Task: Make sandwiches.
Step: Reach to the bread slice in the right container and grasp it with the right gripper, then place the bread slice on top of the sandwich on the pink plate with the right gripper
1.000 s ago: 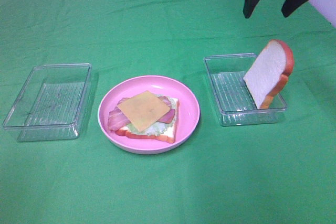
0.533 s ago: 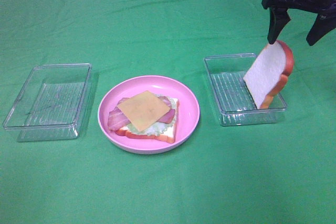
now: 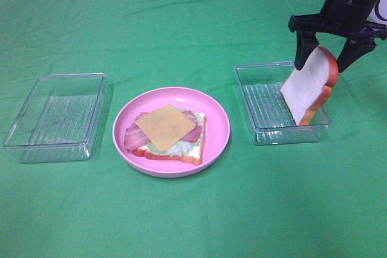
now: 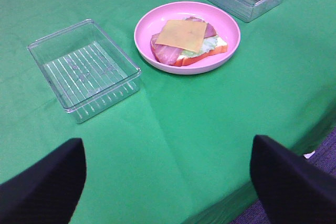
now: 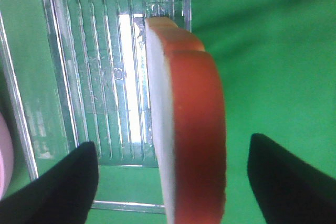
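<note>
An open sandwich (image 3: 168, 134) lies on the pink plate (image 3: 217, 119): bread slice, lettuce, bacon, and a yellow cheese square (image 3: 167, 125) on top. It also shows in the left wrist view (image 4: 188, 40). A second bread slice (image 3: 308, 86) leans upright in the right clear tray (image 3: 260, 110). My right gripper (image 3: 325, 58) is open, its fingers on either side of this slice's top edge (image 5: 191, 129). My left gripper (image 4: 167, 182) is open and empty, high over the near table edge, out of the exterior high view.
An empty clear tray (image 3: 57, 116) stands left of the plate, also in the left wrist view (image 4: 81, 69). A green cloth (image 3: 181, 28) covers the table. The table's near edge drops off in the left wrist view (image 4: 310, 140).
My right gripper has come down from the far right and moved in over the leaning bread slice, fingers now straddling its top. The slice and sandwich have not moved.
</note>
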